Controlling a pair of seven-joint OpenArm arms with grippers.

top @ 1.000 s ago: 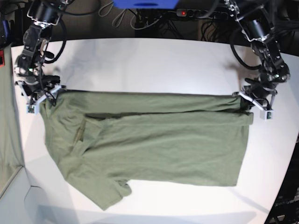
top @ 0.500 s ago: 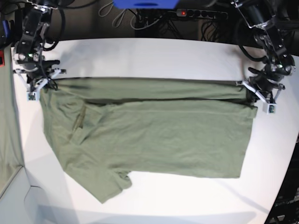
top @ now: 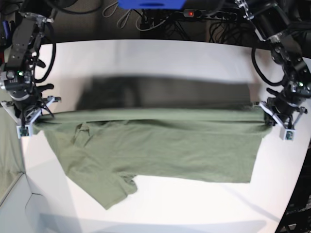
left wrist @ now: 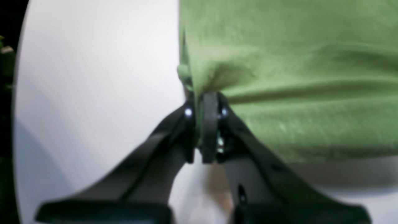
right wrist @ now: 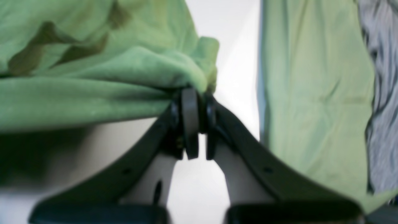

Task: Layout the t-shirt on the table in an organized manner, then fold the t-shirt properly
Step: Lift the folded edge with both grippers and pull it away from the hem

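Cables [top: 160,22] lie beyond the table [top: 160,53]; each end effector [left wrist: 205,102] [right wrist: 194,93] pinches the t-shirt [top: 160,145].

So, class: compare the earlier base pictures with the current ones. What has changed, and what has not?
The right gripper has closed on the t-shirt; the left gripper was gripping already. Both have lifted the far folded edge and are holding it up, its shadow now on the table. The shirt's near edge and lower sleeve have slid a little toward the far side.

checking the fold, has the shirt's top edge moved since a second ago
Yes. The t-shirt top edge, pinched by the right gripper and left gripper, sits higher above the table.
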